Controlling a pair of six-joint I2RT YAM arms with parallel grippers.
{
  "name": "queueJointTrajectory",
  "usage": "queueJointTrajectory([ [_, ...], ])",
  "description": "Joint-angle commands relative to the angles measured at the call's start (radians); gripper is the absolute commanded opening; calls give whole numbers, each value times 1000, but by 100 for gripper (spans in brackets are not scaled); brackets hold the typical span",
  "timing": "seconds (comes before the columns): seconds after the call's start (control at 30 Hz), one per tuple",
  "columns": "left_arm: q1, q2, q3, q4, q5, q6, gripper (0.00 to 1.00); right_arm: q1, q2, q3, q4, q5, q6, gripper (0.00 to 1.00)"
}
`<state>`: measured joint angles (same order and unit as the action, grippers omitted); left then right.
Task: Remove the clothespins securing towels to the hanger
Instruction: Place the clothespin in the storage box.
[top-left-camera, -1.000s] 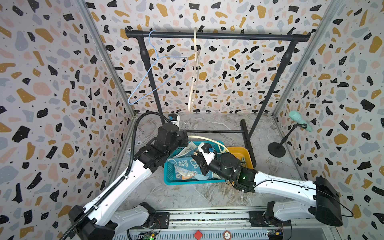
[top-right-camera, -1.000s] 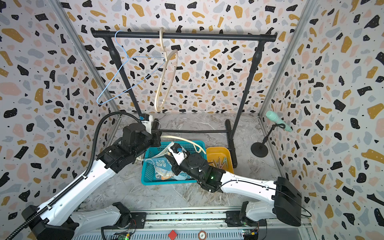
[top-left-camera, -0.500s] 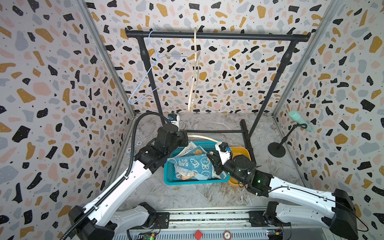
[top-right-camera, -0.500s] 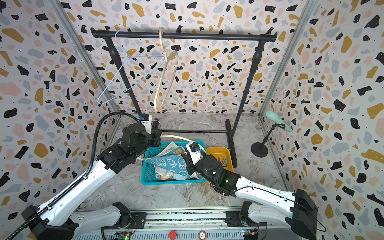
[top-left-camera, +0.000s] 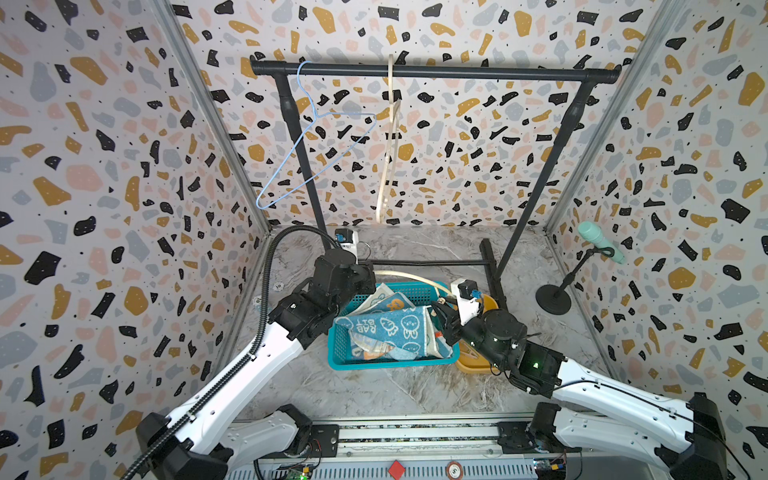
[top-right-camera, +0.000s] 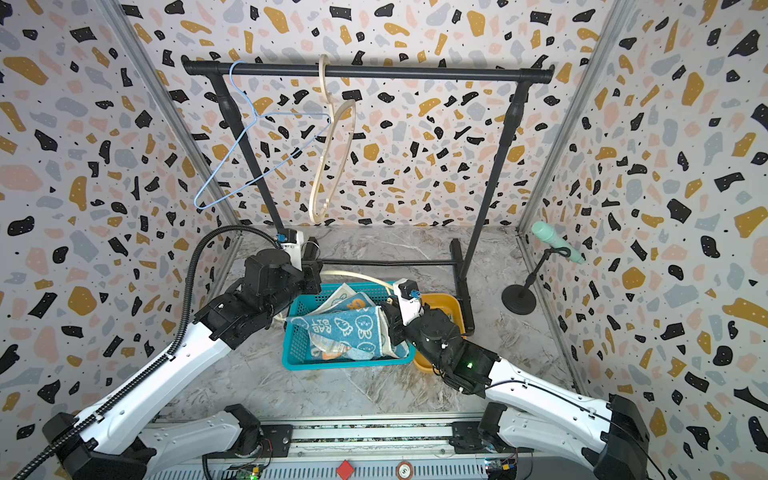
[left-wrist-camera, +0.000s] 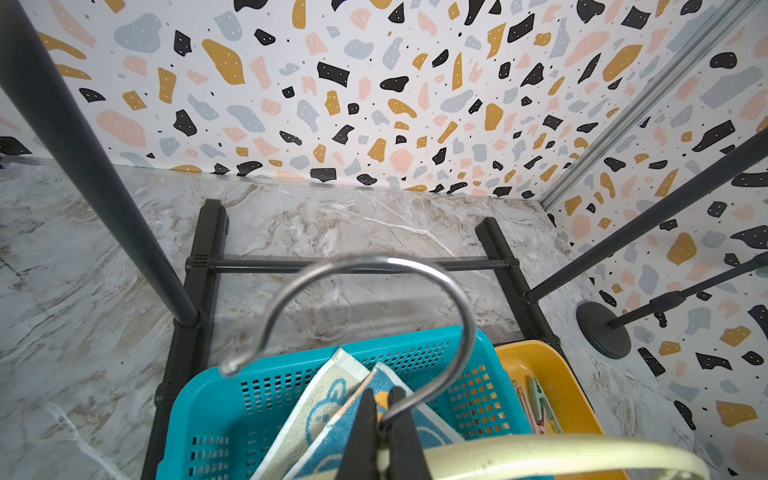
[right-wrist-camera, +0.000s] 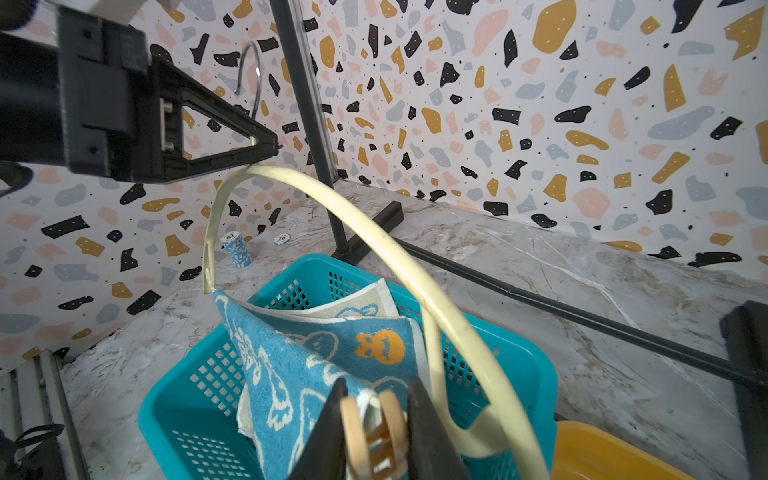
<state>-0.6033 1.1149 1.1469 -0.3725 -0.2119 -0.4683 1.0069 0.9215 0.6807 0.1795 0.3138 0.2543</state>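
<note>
**Cream hanger held up for peg removal**

Cream hanger (right-wrist-camera: 415, 272) is held aloft by the left pincer (left-wrist-camera: 380, 409), clamped tight on its steel hook (left-wrist-camera: 374, 260), so the rabbit towel (top-left-camera: 386, 328) drapes into the teal basket (top-left-camera: 340, 353). Right pincer (right-wrist-camera: 378, 386), at the basket's 3 o'clock, is part-closed around one peach clothespin (right-wrist-camera: 374, 432) at the towel's edge.

Count:
- One towel on the hanger.
- At least two spent clothespins (left-wrist-camera: 536, 399) in the yellow bin (left-wrist-camera: 540, 361).
- Two bare hangers on the rail (top-left-camera: 457, 72): the blue wire hanger (top-left-camera: 349, 114) and the pale bare hanger (top-left-camera: 390, 89).

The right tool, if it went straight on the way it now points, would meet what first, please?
Probably the teal rabbit towel, which hangs from the cream hanger over the blue basket: the right tool, shut on a peach clothespin, points into it. Depth is unclear.
</note>
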Motion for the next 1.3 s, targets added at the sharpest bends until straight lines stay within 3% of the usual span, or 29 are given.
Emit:
queueJointTrajectory([
  [0.0, 5, -26, 1, 63, -18, -10, 0, -10, -46, -2, -73, 66, 18, 0],
  [0.3, 4, -27, -2, 63, -15, -6, 0, -115, -88, -48, -214, 120, 135, 0],
  [0.63, 5, -39, -13, 64, -22, -6, 0, -269, -57, -130, -242, 65, 237, 0],
  [1.27, 5, -23, -31, 117, 18, 7, 0, -370, 223, -205, -109, -17, 309, 0],
])
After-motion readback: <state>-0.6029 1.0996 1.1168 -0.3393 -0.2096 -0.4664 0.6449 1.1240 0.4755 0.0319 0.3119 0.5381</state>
